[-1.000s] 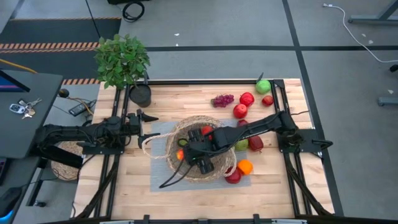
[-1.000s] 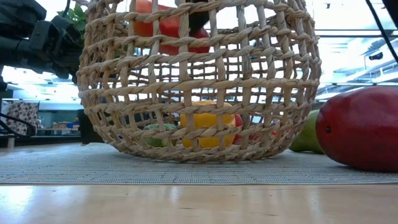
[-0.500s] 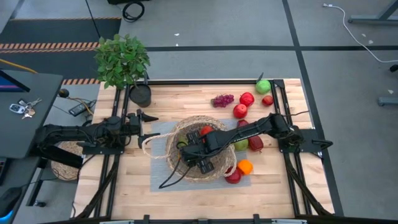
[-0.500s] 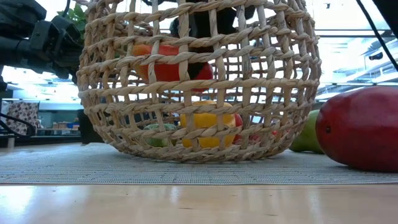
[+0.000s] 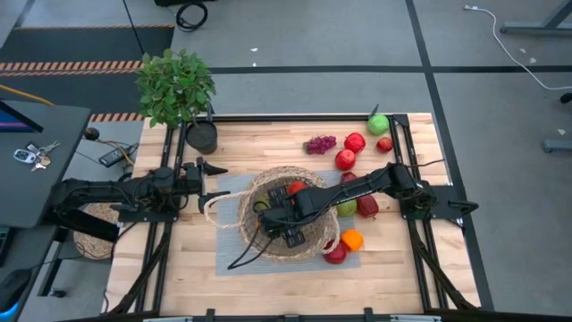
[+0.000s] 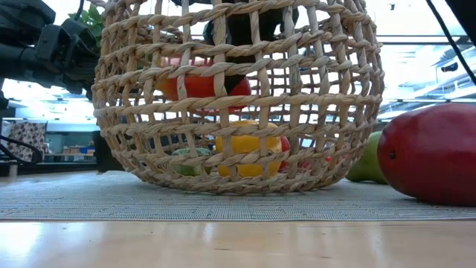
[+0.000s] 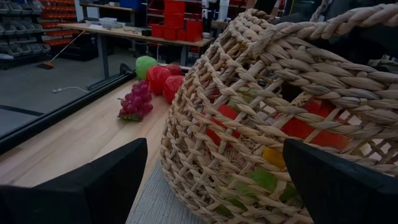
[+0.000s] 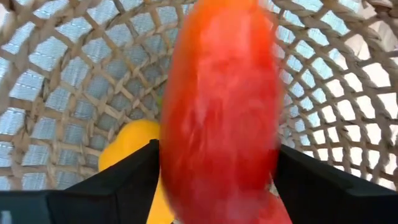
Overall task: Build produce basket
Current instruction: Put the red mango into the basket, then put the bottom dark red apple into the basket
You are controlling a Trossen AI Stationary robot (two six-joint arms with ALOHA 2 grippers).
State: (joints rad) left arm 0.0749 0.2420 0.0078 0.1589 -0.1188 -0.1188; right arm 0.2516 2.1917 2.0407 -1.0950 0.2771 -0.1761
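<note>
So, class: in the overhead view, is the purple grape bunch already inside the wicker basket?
No, the grape bunch lies on the bare table, apart from the basket.

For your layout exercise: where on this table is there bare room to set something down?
Free: the bare wood near the front edge, and the strip between the plant pot and the grapes. Crowded: around the basket and the fruit to its right.

One basket, one grape bunch, one potted plant.
</note>
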